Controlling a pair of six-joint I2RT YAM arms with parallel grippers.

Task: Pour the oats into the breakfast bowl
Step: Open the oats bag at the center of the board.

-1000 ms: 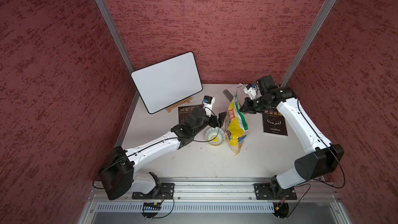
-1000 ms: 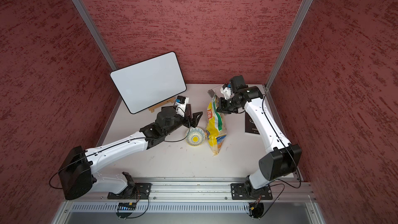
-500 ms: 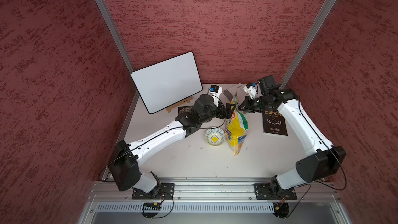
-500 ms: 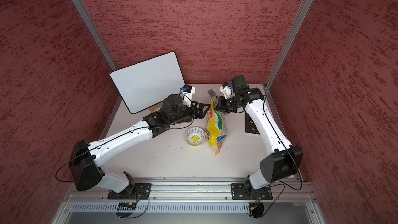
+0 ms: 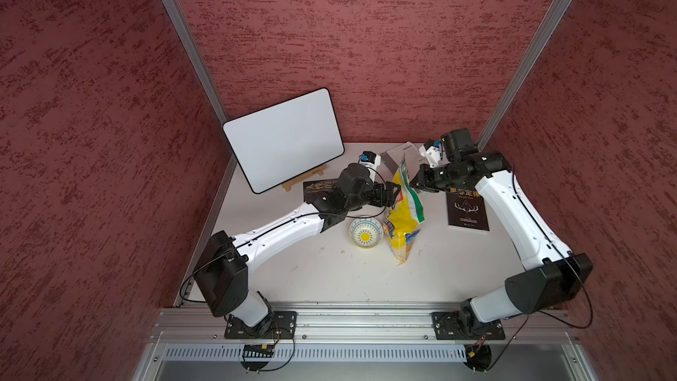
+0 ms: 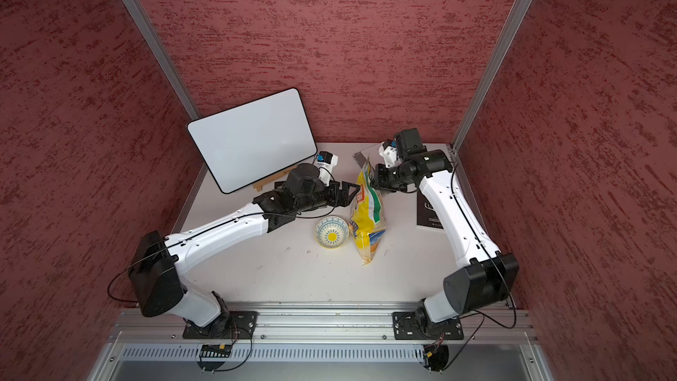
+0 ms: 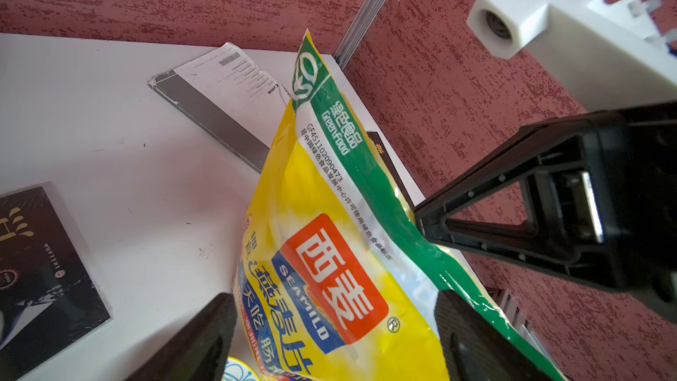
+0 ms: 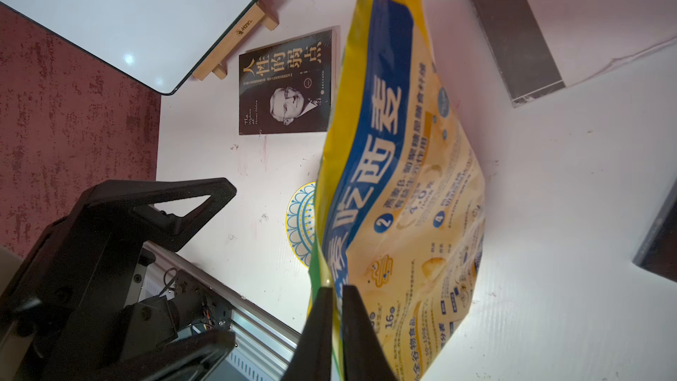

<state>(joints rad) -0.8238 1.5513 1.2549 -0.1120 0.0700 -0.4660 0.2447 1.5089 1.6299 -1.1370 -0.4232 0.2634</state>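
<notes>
The oat bag (image 5: 404, 214) stands on end on the table (image 5: 329, 276), contents not visible. The right gripper (image 8: 337, 298) has its fingers clamped on the bag's green top edge. The left gripper (image 5: 395, 194) has its fingers apart, flanking the bag. The breakfast bowl (image 5: 365, 233), just beside at the bag's 9 o'clock, shows a bare patterned interior.

Table (image 5: 329, 280) carries breakfast bowl (image 5: 365, 232), oat bag (image 5: 403, 230), antler-cover book (image 5: 468, 210), wooden stand (image 5: 303, 182).

Red textured walls (image 5: 366, 31), white table (image 5: 329, 276) (scuffed), aluminium posts (image 5: 184, 38)
</notes>
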